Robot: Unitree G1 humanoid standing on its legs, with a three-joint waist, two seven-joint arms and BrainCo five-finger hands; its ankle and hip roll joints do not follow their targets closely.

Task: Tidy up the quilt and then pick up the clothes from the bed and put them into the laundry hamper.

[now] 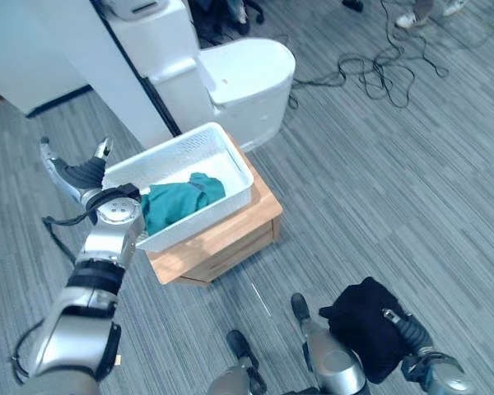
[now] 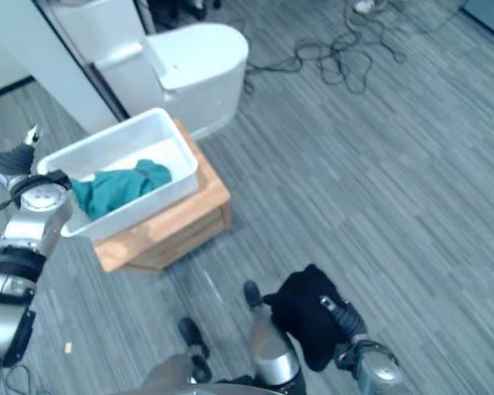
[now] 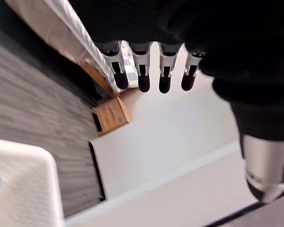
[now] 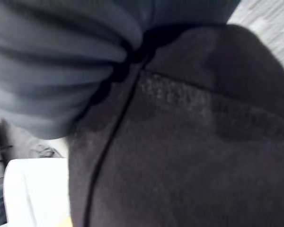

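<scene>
nearest the camera, low at the right, the right hand (image 1: 399,325) is buried in a bunched black fabric garment (image 1: 364,325); the dark cloth lies over and around it, so whether its fingers are curled or straight cannot be told. in its own wrist view the same black cloth (image 4: 189,142) takes up nearly everything past the ribbed cover, with a stitched seam running across it. the garment hangs above the grey striped carpet floor (image 1: 395,189), well apart from the hamper.

further off, at the left, stands a low light-wood box table (image 1: 230,234). on its top sits the white perforated plastic laundry hamper (image 1: 222,156), a rectangular basket turned at an angle, its near-left corner overhanging the table's edge. inside it lies one crumpled teal green garment (image 1: 181,202), heaped toward the near-left end of the basket and against the near long wall (the far-right half of the basket floor is bare white).

the left hand (image 1: 76,171) is raised just beside the hamper's left end, past its rim and not touching it, fingers spread wide and straight, holding nothing; its wrist view shows the dark-tipped fingers (image 3: 143,71) extended in a row.

beyond the table, a large white rounded plastic unit (image 1: 247,78) stands on the floor, and black cables (image 1: 379,70) lie tangled on the carpet farther back.
</scene>
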